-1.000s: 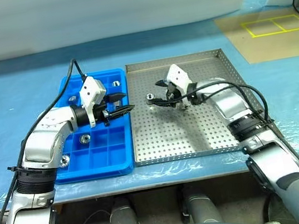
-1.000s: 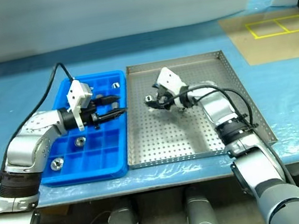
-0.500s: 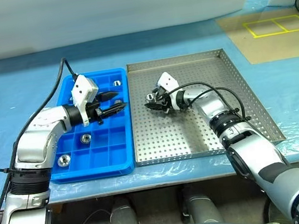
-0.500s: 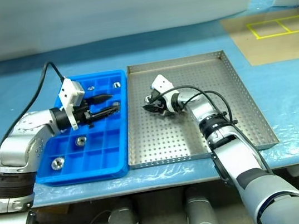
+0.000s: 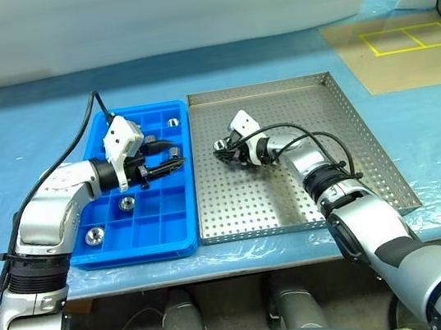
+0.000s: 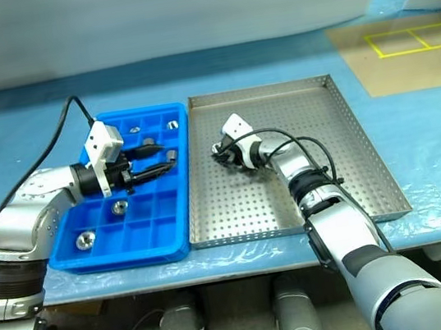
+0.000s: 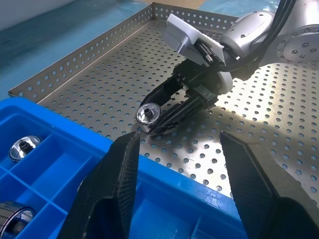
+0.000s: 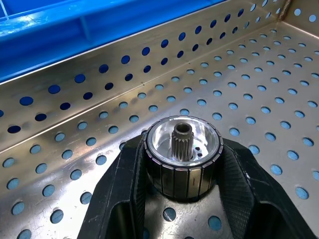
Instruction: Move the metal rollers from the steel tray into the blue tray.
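The steel tray lies right of the blue tray. My right gripper sits low over the steel tray's left part, shut on a metal roller. One black finger presses each side of this roller, which stands upright at the perforated floor. The left wrist view shows the same roller in those fingers. My left gripper hovers over the blue tray's right half, open and empty. Several metal rollers lie in blue compartments, one at the front left and one at the back.
Both trays rest on a table under a blue sheet. A brown board with yellow tape squares lies at the back right. A black cable loops above my left arm.
My right gripper sank to the steel tray's floor and shut on the roller that lay between its open fingers. My left gripper has stayed open over the blue tray.
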Robot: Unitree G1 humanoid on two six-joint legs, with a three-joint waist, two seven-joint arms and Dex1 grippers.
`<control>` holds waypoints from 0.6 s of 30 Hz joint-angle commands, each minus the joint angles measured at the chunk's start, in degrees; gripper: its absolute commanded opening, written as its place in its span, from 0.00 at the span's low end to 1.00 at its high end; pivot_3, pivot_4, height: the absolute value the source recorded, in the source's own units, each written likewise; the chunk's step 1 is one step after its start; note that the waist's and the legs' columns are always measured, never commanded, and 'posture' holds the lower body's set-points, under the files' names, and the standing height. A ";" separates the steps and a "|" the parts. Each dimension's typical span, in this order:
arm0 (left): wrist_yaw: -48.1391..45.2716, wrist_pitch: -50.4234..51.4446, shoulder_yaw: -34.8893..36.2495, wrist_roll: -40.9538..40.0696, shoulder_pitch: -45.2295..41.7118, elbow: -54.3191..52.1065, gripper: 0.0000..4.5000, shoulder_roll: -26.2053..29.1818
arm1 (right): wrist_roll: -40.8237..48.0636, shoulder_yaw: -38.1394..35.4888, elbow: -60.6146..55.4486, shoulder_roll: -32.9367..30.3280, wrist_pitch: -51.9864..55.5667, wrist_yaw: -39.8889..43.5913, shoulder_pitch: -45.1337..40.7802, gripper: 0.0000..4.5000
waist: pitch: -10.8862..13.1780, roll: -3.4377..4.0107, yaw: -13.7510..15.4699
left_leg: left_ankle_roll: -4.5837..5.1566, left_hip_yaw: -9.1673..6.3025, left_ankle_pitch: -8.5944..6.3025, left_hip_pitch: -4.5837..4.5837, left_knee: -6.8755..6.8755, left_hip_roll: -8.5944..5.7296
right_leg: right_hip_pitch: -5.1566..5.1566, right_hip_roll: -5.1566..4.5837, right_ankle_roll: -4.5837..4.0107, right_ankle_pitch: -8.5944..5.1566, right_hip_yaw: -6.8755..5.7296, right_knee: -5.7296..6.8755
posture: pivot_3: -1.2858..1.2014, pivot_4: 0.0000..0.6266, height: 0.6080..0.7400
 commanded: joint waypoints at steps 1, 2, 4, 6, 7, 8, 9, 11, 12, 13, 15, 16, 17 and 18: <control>0.02 -0.39 2.17 -1.11 0.32 -2.09 0.60 1.00 | 0.45 -1.27 -2.07 -0.21 -1.20 0.54 -1.40 0.36 | 0.00 0.00 -0.01 | 0.00 0.00 0.00 0.00 0.00 0.00 | 0.00 0.00 0.00 0.00 0.00 0.00 | 0.50 0.24 1.00; 0.03 -0.40 2.70 -1.19 0.72 -2.33 0.60 1.43 | 1.07 -1.27 -4.06 -0.23 -0.28 1.88 -1.33 0.36 | 0.00 0.00 -0.01 | 0.00 0.00 0.00 0.00 0.00 0.00 | 0.00 0.00 -0.01 0.00 0.00 0.00 | 0.50 0.24 1.00; -0.19 -0.58 3.91 -1.28 1.89 -2.91 0.60 2.69 | 2.01 -0.58 -9.63 -0.27 1.56 5.02 -0.85 0.36 | 0.02 0.01 -0.17 | 0.00 0.00 0.00 -0.04 0.00 0.01 | -0.04 0.00 -0.01 -0.01 -0.01 0.00 | 0.50 0.24 1.00; -0.55 -1.65 4.96 -0.67 2.83 -2.58 0.60 4.45 | 3.11 0.30 -16.47 -0.24 3.93 8.18 0.26 0.36 | 0.02 0.01 -0.20 | 0.00 0.01 0.00 -0.04 -0.02 0.05 | -0.09 0.04 -0.02 -0.01 -0.01 0.01 | 0.51 0.24 1.00; -0.59 -1.81 6.53 -0.58 3.05 -1.41 0.60 5.83 | 4.74 0.87 -22.21 0.14 6.49 10.44 0.96 0.36 | 0.02 0.01 -0.16 | -0.01 0.01 0.00 -0.04 -0.03 0.08 | -0.09 0.05 -0.04 -0.03 -0.03 0.01 | 0.52 0.24 1.00; -0.57 -1.95 8.44 -0.52 3.54 -0.35 0.60 7.47 | 6.04 1.70 -27.59 0.85 8.32 12.33 1.40 0.36 | 0.03 0.00 -0.12 | -0.01 0.01 0.00 -0.05 -0.05 0.10 | -0.09 0.05 -0.07 -0.05 -0.07 0.01 | 0.52 0.24 1.00; -0.56 -2.00 9.85 -0.57 4.24 0.04 0.60 8.87 | 6.61 2.54 -31.34 1.57 9.55 13.31 1.68 0.36 | 0.03 0.00 -0.13 | -0.01 0.01 0.00 -0.05 -0.08 0.13 | -0.10 0.08 -0.09 -0.06 -0.09 0.00 | 0.52 0.24 1.00; -0.48 -2.05 11.16 -0.73 5.35 -0.14 0.60 10.29 | 6.73 3.53 -34.95 2.43 11.18 13.71 2.05 0.36 | 0.03 0.00 -0.03 | -0.04 0.01 0.01 -0.04 -0.09 0.30 | -0.09 0.25 -0.13 -0.09 -0.11 -0.03 | 0.53 0.24 1.00; -0.19 -1.63 12.26 -0.98 6.59 -1.10 0.60 10.94 | 6.97 4.45 -35.28 3.57 11.84 14.46 1.98 0.36 | 0.03 0.00 0.16 | -0.05 0.01 0.01 -0.01 -0.12 0.32 | -0.08 0.27 -0.18 -0.12 -0.14 -0.04 | 0.54 0.24 1.00; 0.12 -1.14 13.19 -1.26 7.58 -1.90 0.60 11.39 | 6.85 5.26 -35.03 4.45 12.18 14.91 1.91 0.36 | 0.03 0.00 0.31 | -0.06 0.01 0.01 0.03 -0.19 0.32 | -0.05 0.26 -0.21 -0.15 -0.16 -0.04 | 0.55 0.24 1.00; 0.81 -0.15 14.85 -1.91 9.59 -3.93 0.60 11.84 | 5.51 6.85 -32.74 5.84 11.08 15.10 1.75 0.36 | 0.03 -0.01 0.52 | -0.07 0.01 0.01 0.04 -0.24 0.32 | -0.02 0.24 -0.22 -0.16 -0.18 -0.09 | 0.56 0.24 1.00; 1.07 0.13 15.24 -2.15 10.15 -4.61 0.60 11.86 | 5.00 7.23 -31.81 6.10 10.48 14.89 1.70 0.36 | 0.04 -0.02 0.80 | -0.07 0.00 0.01 0.02 -0.25 0.32 | -0.02 0.23 -0.22 -0.16 -0.19 -0.12 | 0.56 0.24 1.00; 1.74 0.63 15.91 -2.34 11.27 -5.73 0.60 11.79 | 4.70 7.70 -30.16 6.66 9.91 15.02 1.58 0.36 | 0.04 -0.03 1.30 | -0.08 0.00 0.01 0.00 -0.25 0.32 | -0.02 0.22 -0.22 -0.16 -0.22 -0.13 | 0.57 0.24 1.00; 2.45 1.08 16.50 -2.49 12.50 -6.91 0.60 11.71 | 4.01 8.42 -28.19 7.03 8.83 14.95 1.45 0.36 | 0.04 -0.04 1.67 | -0.08 0.00 0.02 -0.04 -0.26 0.34 | -0.03 0.21 -0.22 -0.16 -0.25 -0.14 | 0.58 0.24 1.00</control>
